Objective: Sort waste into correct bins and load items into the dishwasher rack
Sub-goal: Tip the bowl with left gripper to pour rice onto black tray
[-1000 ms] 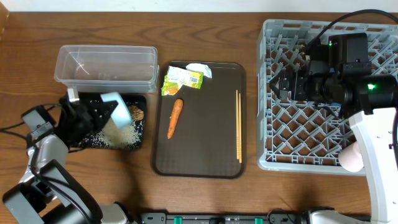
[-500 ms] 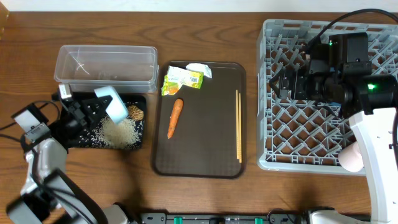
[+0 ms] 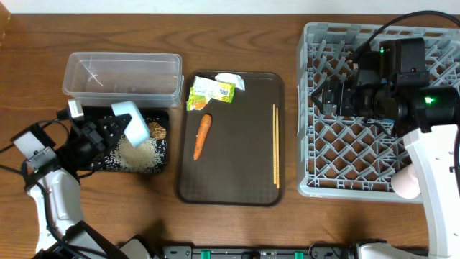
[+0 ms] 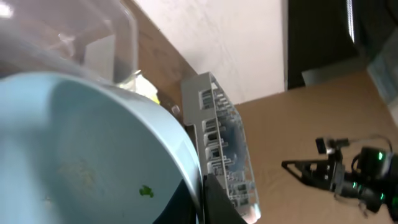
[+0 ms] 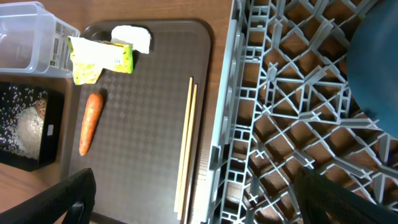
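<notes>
Left claw (image 3: 106, 134): you're clamped on the rim of the smooth, round pale-blue bowl (image 3: 134, 122).
Right claw (image 5: 200, 190): fingers spread wide above your grey lattice rack (image 3: 345, 155).

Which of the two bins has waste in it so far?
The black tray: rice grains and a brown lump lie in it. The clear tub behind it shows no waste inside.

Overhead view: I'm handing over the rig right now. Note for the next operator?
Left gripper: shut on the bowl, tipped over the black tray. Right gripper: open above the rack.
Done: rice and brown lump in the black tray; dark blue dish and pink cup in the rack.
Left: rack the bowl and chopsticks; bin the carrot, wrapper and paper on the brown tray.
</notes>
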Action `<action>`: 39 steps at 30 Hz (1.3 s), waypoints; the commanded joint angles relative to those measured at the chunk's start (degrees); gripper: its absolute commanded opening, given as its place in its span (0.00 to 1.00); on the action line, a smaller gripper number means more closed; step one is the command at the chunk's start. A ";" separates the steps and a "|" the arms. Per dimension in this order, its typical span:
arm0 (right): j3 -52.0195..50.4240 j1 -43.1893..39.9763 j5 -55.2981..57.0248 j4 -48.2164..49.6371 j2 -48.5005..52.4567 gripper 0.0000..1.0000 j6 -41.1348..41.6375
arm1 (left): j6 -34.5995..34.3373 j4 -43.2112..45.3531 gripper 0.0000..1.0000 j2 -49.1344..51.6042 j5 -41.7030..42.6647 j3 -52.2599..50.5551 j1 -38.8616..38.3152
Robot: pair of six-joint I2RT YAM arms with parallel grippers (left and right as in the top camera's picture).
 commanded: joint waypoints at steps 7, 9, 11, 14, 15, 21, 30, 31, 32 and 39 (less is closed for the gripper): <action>-0.07 0.83 0.17 -0.09 -0.57 0.94 0.57 | 6.29 2.95 0.06 -0.28 7.69 0.11 0.37; -0.07 0.83 0.17 -0.28 -0.57 0.94 0.57 | 7.85 2.32 0.06 -0.31 7.80 0.09 0.00; -0.07 0.83 0.17 -0.31 -0.57 0.94 0.57 | 5.01 -0.26 0.06 -0.20 -1.79 0.00 0.00; -0.07 0.83 0.17 -0.42 -0.57 0.94 0.57 | 1.73 -4.94 0.06 -0.09 -10.84 -0.07 -0.20; -0.07 0.83 0.17 -0.57 -0.57 0.94 0.57 | 8.79 -4.31 0.06 -0.09 -1.64 -0.07 -0.50; -0.07 0.83 0.17 -0.90 -0.57 0.94 0.57 | 4.76 -9.51 0.06 -0.11 -11.80 0.15 -0.68; -0.07 0.83 0.20 -1.31 -0.57 0.94 0.57 | 10.62 -10.71 0.06 -0.07 -6.49 0.20 -0.44; -0.07 0.83 0.17 -1.36 -0.57 0.94 0.57 | 20.92 -10.08 0.06 -0.07 7.91 0.17 -0.57; -0.07 0.83 0.20 -1.40 -0.57 0.94 0.57 | 21.73 -11.13 0.06 -0.13 7.58 0.44 -0.59; -0.07 0.83 0.20 -1.38 -0.57 0.94 0.57 | 19.15 -10.78 0.06 0.04 5.33 0.33 -0.22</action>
